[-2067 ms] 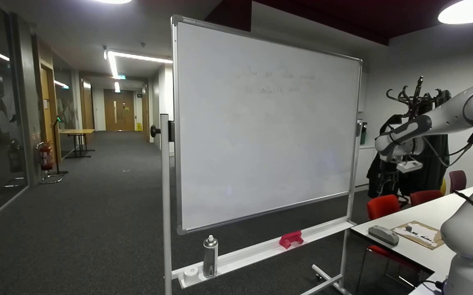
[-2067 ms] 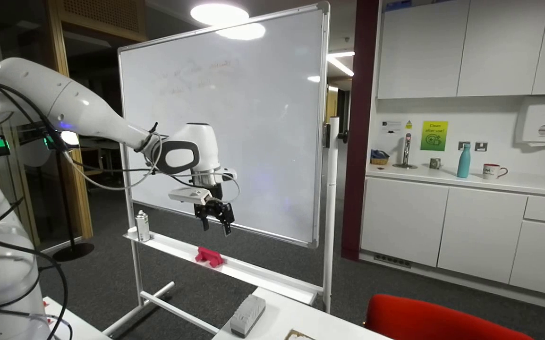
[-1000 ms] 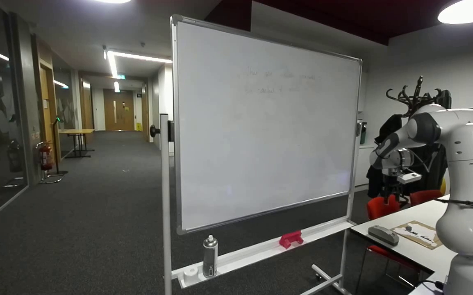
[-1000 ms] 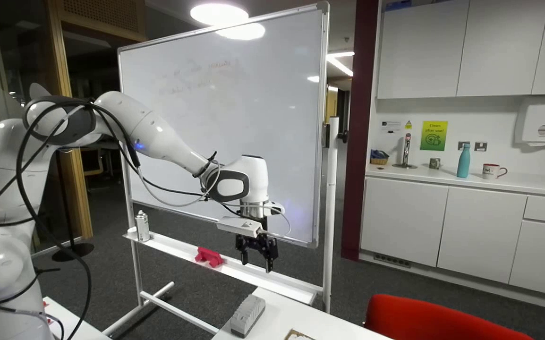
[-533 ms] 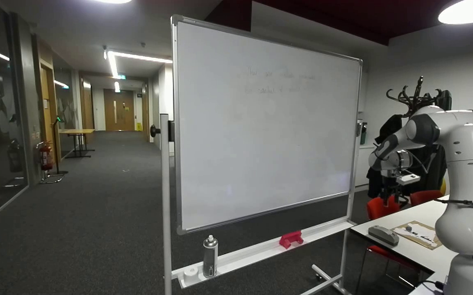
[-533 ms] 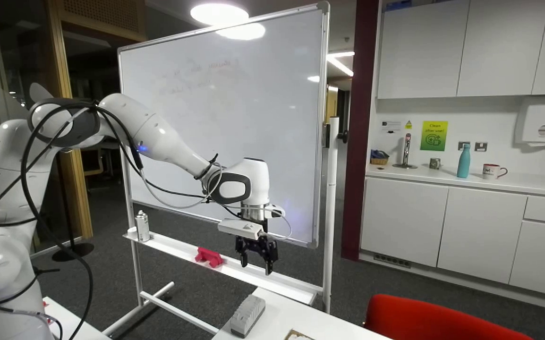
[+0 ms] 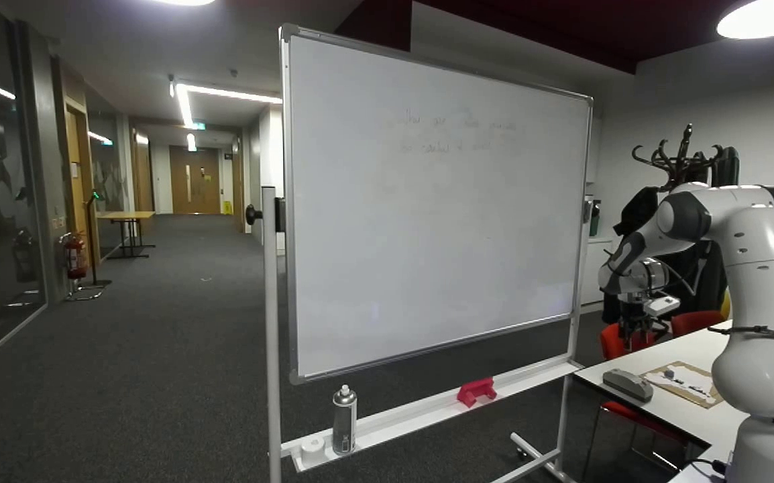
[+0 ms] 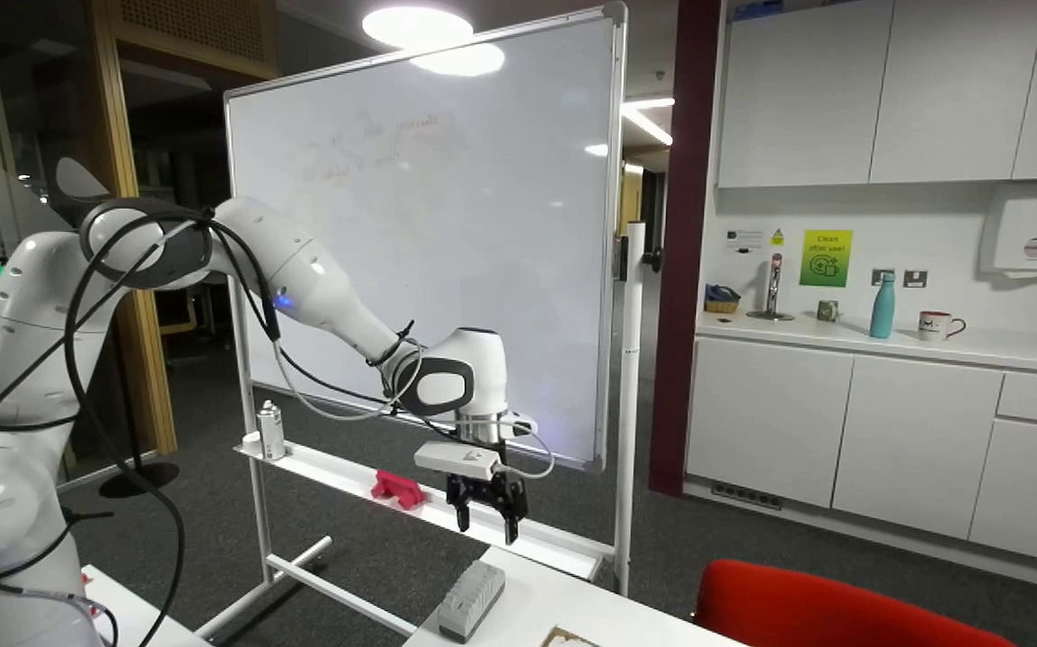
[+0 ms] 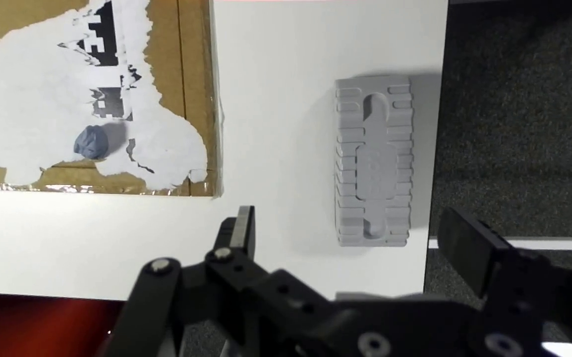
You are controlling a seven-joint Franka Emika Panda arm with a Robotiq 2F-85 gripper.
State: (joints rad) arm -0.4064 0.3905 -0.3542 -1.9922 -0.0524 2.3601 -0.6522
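Observation:
My gripper (image 9: 346,215) is open and empty, pointing down above the end of a white table (image 9: 276,124). It also shows in both exterior views (image 8: 487,535) (image 7: 634,339). A grey ribbed whiteboard eraser (image 9: 375,163) lies on the table close to its edge. In the wrist view it sits between and ahead of the two fingers, not touched. It shows in both exterior views too (image 8: 472,600) (image 7: 627,384). A brown cardboard piece (image 9: 197,114) with torn white paper lies beside it. A small blue-grey lump (image 9: 91,142) rests on that paper.
A whiteboard (image 7: 427,235) with faint writing stands beyond the table. Its tray (image 8: 518,530) holds a red holder-like object (image 8: 399,489), a spray can (image 8: 271,431) and a white roll (image 7: 312,448). A red chair (image 8: 824,602) stands at the table. Cables hang along the arm.
My open gripper has come down from in front of the whiteboard toward the table end and the eraser, mostly early on, then a little lower. The eraser and other objects have not moved.

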